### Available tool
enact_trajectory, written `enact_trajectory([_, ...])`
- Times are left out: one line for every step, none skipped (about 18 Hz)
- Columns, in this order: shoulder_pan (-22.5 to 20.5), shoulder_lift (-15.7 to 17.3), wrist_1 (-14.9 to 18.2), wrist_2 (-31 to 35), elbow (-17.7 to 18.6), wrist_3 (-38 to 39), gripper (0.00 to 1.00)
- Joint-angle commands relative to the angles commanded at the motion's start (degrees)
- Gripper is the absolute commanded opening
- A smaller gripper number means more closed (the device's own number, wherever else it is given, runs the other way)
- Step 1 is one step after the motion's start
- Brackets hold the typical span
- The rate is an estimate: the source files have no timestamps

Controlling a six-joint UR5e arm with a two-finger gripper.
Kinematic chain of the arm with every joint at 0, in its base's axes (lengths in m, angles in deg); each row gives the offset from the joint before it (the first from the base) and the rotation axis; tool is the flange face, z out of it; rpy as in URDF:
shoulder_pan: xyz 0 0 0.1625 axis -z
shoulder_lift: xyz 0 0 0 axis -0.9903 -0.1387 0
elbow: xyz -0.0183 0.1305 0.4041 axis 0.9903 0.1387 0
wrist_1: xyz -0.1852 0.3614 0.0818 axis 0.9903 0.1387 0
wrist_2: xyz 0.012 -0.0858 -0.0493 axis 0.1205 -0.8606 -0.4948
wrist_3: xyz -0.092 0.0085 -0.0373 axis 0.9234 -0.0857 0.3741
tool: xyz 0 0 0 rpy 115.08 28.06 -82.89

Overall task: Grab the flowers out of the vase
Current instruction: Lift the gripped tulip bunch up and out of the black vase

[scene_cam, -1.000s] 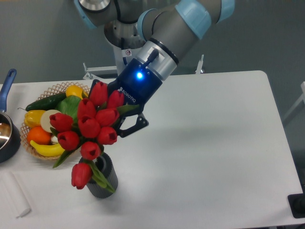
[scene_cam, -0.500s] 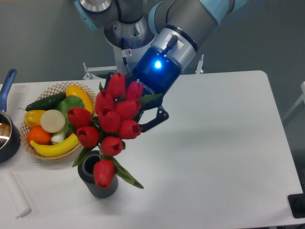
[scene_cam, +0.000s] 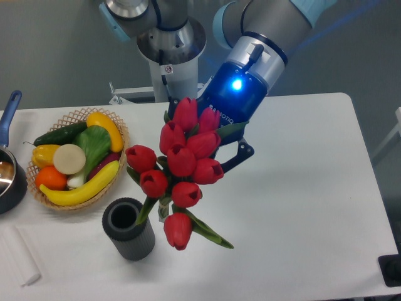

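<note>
Holding: the flowers [scene_cam: 182, 169], a bunch of red closed tulip buds with green stems and leaves, gripped by the end effector [scene_cam: 216, 147] and raised above the tabletop [scene_cam: 301, 194]
Flowers, position: near the middle of the view, up and to the right of the vase [scene_cam: 129, 228]; the lowest bud hangs just right of the vase rim, and one green stem or leaf reaches down toward the vase mouth, though contact cannot be judged
Flowers, shape: buds clustered tightly, one bud sticking out to the left, a long green leaf pointing down and right
End effector: dark blue body with a glowing blue light, tilted down and left behind the bunch; its dark fingers [scene_cam: 241, 152] show at the right edge of the blooms, closed on the bunch, the exact grip point hidden by the buds
Vase: small, dark grey, ribbed cylinder with a thick round rim, standing upright on the tabletop at lower left, its mouth open to view
Wicker basket [scene_cam: 75, 116]: to the left of the flowers, beyond the vase, holding a banana, a cucumber, an orange fruit, a yellow pepper and green leaves
Pot [scene_cam: 9, 179]: dark, with a blue handle, at the far left edge
White folded cloth [scene_cam: 19, 254]: at the lower left corner
Tabletop: white, spreading to the right
</note>
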Motion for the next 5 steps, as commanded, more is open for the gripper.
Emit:
enact_trajectory([-0.18,0.0,0.0,0.0,0.09,-0.09,0.44])
enact_trajectory([-0.18,0.0,0.0,0.09,0.09,-0.09,0.44])
enact_trajectory([-0.18,0.0,0.0,0.0,0.09,-0.09,0.44])
enact_trajectory([-0.18,0.0,0.0,0.0,0.17,-0.09,0.44])
enact_trajectory([-0.18,0.0,0.0,0.0,0.26,-0.09,0.44])
